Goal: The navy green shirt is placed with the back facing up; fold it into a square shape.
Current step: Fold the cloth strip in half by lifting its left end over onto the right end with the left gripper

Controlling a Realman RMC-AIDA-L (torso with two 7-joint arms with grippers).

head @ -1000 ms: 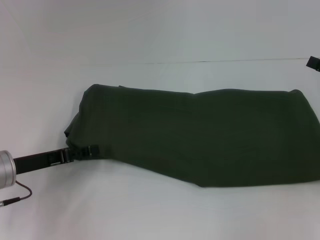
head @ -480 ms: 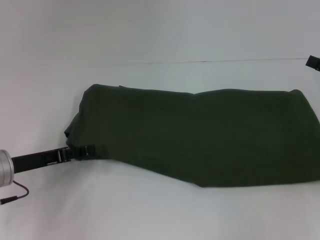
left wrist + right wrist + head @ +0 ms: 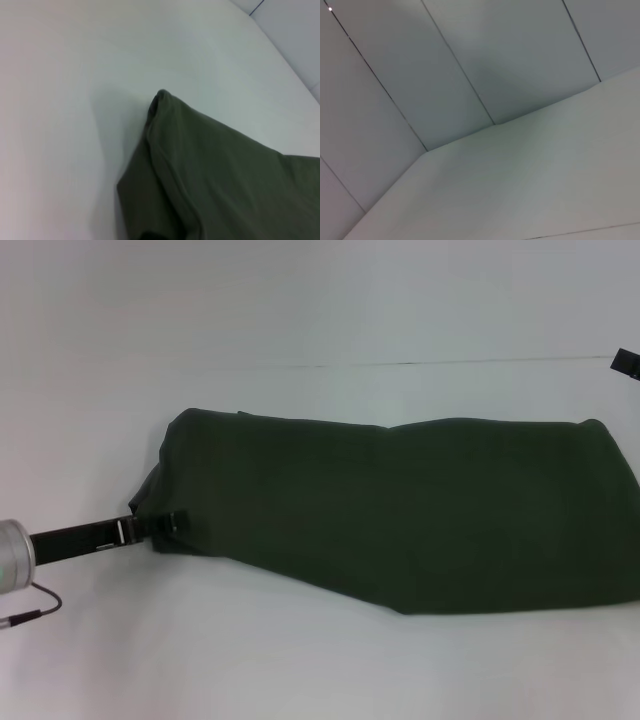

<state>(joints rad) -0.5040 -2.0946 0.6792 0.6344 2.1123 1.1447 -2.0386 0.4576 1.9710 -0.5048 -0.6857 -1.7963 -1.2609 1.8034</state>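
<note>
Relative to 1 s ago, left gripper sits further into the large dark olive-green soft-fabric shirt's left end on the white table; finger state cannot be told. Right gripper idles far right.

Plain white matte counter fills the head view from near edge to far side; smooth surface, no markings. Thin dark seam line runs across the counter. Right wrist view: pale grey wall panels split by thin dark joint lines, meeting the white counter at an angled edge. Small bright spot at one corner of that view.
</note>
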